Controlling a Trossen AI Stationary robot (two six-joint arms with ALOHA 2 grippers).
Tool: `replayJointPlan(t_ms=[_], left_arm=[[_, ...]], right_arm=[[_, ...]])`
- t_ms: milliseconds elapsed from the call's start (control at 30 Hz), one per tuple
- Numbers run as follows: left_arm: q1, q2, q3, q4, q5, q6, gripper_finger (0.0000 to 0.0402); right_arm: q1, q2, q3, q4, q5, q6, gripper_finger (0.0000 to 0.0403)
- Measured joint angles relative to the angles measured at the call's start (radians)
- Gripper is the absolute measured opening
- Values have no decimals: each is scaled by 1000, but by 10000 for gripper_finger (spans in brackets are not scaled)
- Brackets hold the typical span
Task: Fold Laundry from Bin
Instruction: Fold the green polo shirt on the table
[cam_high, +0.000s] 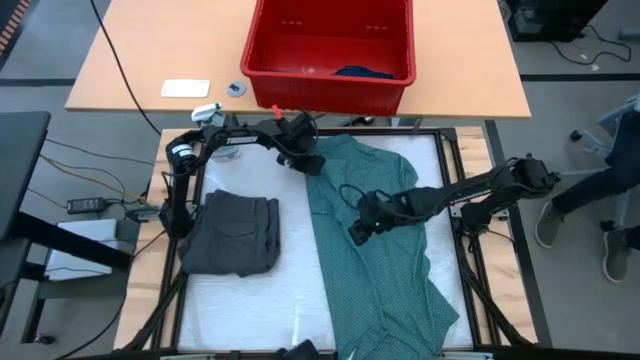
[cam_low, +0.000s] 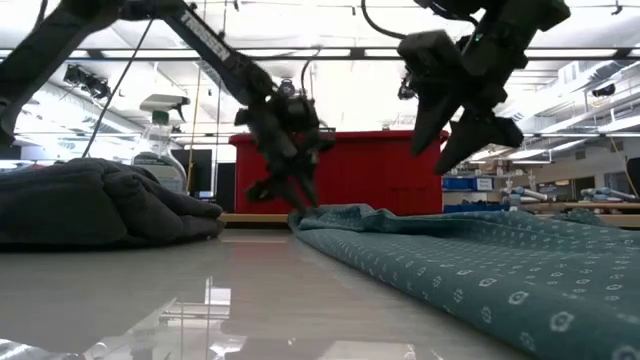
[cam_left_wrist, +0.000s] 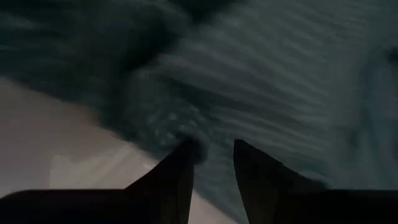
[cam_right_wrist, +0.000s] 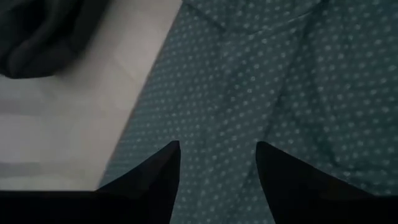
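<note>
left gripper (cam_high: 312, 163) moves, part open and empty, just over the teal dotted t-shirt (cam_high: 375, 250) at its corner nearest the red bin (cam_high: 330, 45) — right gripper (cam_high: 357, 232) hovers over the shirt's middle (fingers spread, empty).

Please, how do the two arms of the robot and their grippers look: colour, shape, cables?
Both arms are dark, nearly black, built of slim jointed links. The left arm has a white part near one joint, and a thin black cable loops beside it. The left gripper and right gripper each end in two dark pointed fingers.
</note>
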Motion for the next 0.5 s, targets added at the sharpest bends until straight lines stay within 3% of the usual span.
replayJointPlan(t_ms=[100,267,500], left_arm=[[-32,-46,0,15,0,6,117],[-52,-85,1,120,-26,16,117],[-72,8,0,244,-16,87,116]], right_arm=[[-32,50,0,22,32,-31,211],[-109,149,0,158,1,-75,200],[-127,225,0,182,-49,9,188]])
